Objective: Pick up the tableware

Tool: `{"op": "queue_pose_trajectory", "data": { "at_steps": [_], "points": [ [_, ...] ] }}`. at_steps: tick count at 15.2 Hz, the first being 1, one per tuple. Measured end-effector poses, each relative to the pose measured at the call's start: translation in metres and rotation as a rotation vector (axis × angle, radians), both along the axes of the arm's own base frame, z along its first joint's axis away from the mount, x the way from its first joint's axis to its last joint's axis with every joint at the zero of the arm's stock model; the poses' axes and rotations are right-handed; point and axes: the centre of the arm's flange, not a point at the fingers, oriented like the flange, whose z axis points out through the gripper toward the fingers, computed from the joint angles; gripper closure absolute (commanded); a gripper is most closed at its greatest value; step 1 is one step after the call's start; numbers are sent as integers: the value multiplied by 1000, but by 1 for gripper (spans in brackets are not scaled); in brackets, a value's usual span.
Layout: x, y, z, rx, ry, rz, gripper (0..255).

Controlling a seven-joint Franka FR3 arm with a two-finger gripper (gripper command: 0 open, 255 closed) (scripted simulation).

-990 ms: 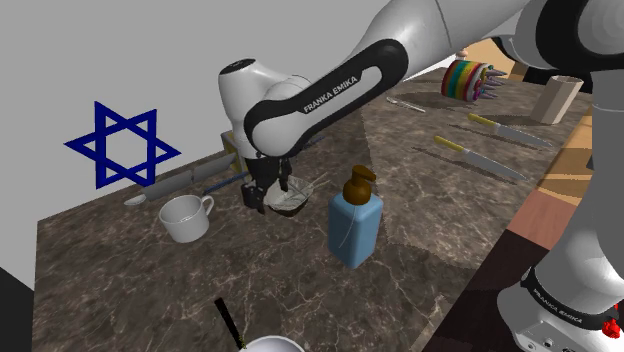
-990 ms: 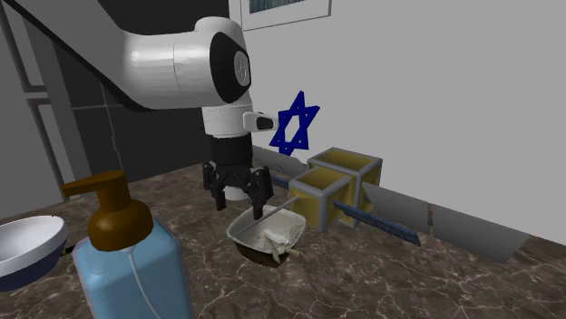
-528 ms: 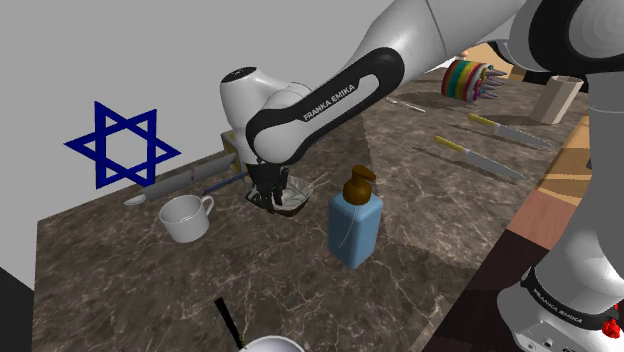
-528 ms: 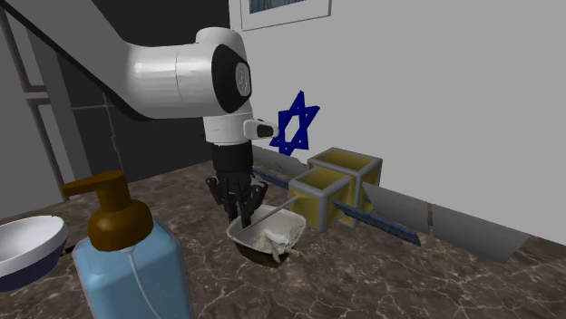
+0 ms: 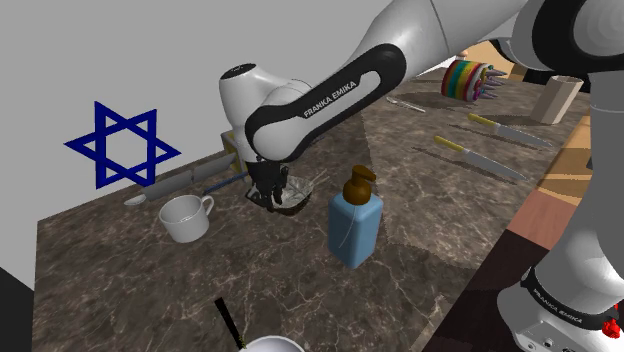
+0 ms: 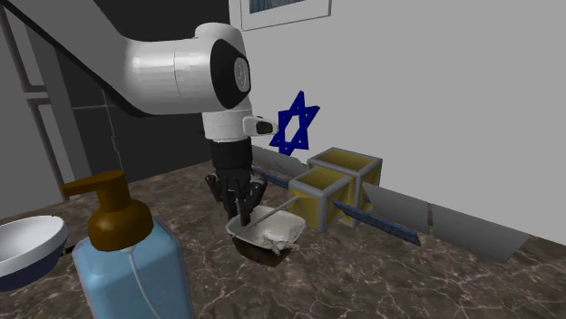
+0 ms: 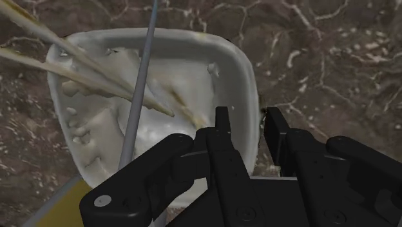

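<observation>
the bowl (image 7: pixel 161 109) sits on the counter (image 5: pixel 430 230) between the mug (image 5: pixel 187 217) and the soap bottle (image 5: pixel 355 225). its near rim runs between the fingers (image 7: pixel 222 129) of the gripper (image 7: pixel 250 119), one inside the bowl and one outside, drawn narrow and pinching the rim. a second ago the fingers stood wide above the bowl; the hand has since dropped and closed.

We saw the bowl (image 5: pixel 290 196) on the counter (image 5: pixel 420 250) near its wall edge, a mug (image 5: pixel 186 217) beside it toward the shoulder view's left, a bottle (image 5: pixel 355 228) just before it toward the front edge, and two knives (image 5: pixel 478 158) well off toward the far end.
</observation>
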Motion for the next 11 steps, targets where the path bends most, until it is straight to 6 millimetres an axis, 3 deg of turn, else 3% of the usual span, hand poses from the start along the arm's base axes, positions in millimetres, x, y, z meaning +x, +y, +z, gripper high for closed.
{"op": "queue_pose_trajectory", "data": {
  "at_steps": [11],
  "points": [
    [1, 0, 56, 0, 0, 0, 255]
  ]
}}
